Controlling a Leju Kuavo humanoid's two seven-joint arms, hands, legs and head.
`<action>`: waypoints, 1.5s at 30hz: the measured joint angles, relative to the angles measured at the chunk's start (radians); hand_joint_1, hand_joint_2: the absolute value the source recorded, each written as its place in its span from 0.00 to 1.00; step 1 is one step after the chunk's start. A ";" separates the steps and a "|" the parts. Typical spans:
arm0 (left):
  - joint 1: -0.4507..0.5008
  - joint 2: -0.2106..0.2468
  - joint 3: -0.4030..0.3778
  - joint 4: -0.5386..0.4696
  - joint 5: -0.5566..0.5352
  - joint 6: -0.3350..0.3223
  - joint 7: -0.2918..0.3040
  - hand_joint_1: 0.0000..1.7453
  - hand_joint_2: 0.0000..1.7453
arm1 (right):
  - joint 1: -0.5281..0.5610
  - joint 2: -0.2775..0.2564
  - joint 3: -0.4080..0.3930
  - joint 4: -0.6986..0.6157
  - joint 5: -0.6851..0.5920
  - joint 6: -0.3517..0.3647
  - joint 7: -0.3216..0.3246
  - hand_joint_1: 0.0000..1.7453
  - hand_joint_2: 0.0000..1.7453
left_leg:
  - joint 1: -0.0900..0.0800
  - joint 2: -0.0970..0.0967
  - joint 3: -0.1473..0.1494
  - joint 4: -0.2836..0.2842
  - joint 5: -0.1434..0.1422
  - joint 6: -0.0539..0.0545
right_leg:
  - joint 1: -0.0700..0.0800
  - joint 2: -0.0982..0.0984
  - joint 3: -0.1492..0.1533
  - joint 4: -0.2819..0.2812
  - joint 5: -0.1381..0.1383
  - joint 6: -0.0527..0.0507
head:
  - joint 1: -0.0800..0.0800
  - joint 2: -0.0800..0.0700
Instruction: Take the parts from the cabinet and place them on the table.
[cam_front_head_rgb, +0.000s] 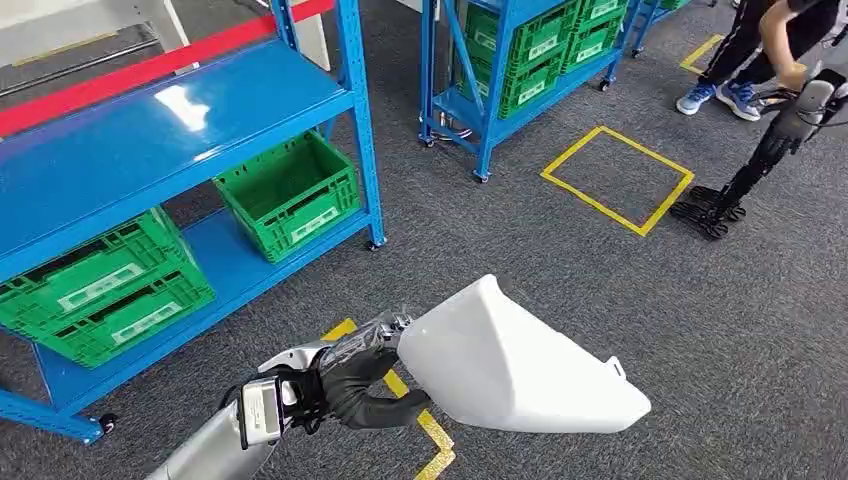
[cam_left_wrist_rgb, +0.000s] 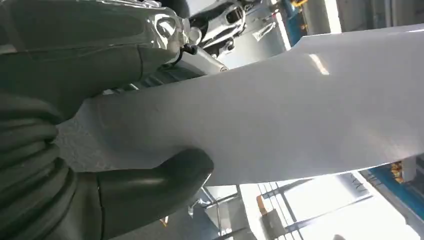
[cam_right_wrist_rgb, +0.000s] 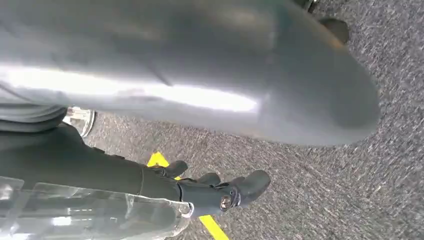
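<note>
Down at 6 o'clock in the head view, the left hand (cam_front_head_rgb: 350, 385) grips a large white moulded part (cam_front_head_rgb: 515, 360), its dark fingers wrapped around the part's near end while the silver arm comes up from 7 o'clock. The part is held in the air above the grey carpet (cam_front_head_rgb: 520, 250) and a strip of yellow floor tape (cam_front_head_rgb: 432, 430), its narrower end pointing toward 4 o'clock. In the left wrist view the thick thumb (cam_left_wrist_rgb: 165, 175) presses against the part's smooth white face (cam_left_wrist_rgb: 280, 110). The right hand (cam_right_wrist_rgb: 220, 192) holds nothing, its dark fingers loosely curled and apart above the carpet. At 10 o'clock stands a blue shelving rack (cam_front_head_rgb: 170, 130) with green crates (cam_front_head_rgb: 290, 195) on its lower shelf. Another blue rack with crates (cam_front_head_rgb: 530, 50) stands at 12 o'clock. At 2 o'clock a person (cam_front_head_rgb: 765, 50) bends near a yellow taped square (cam_front_head_rgb: 617, 180).
</note>
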 joint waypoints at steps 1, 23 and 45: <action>0.000 0.000 0.001 -0.006 -0.006 0.002 0.003 1.00 1.00 | -0.001 -0.002 0.000 0.000 0.000 0.000 0.002 0.00 0.00 | 0.001 0.005 0.001 -0.001 0.001 -0.002 | 0.002 0.015 -0.004 0.006 -0.001 -0.006 | -0.004 0.000; 0.029 0.001 0.009 -0.026 -0.015 -0.006 0.010 1.00 1.00 | -0.002 0.014 -0.027 0.000 -0.074 -0.030 0.021 0.00 0.00 | 0.009 -0.073 0.004 -0.017 0.015 0.018 | 0.003 0.082 -0.152 0.228 -0.084 0.008 | -0.003 0.000; 0.049 0.013 0.022 -0.031 -0.016 -0.009 -0.009 1.00 1.00 | -0.003 0.019 -0.067 0.000 -0.127 -0.019 0.031 0.00 0.00 | 0.011 -0.156 -0.006 0.024 0.005 -0.006 | 0.000 0.153 -0.021 0.004 0.020 -0.031 | -0.007 0.000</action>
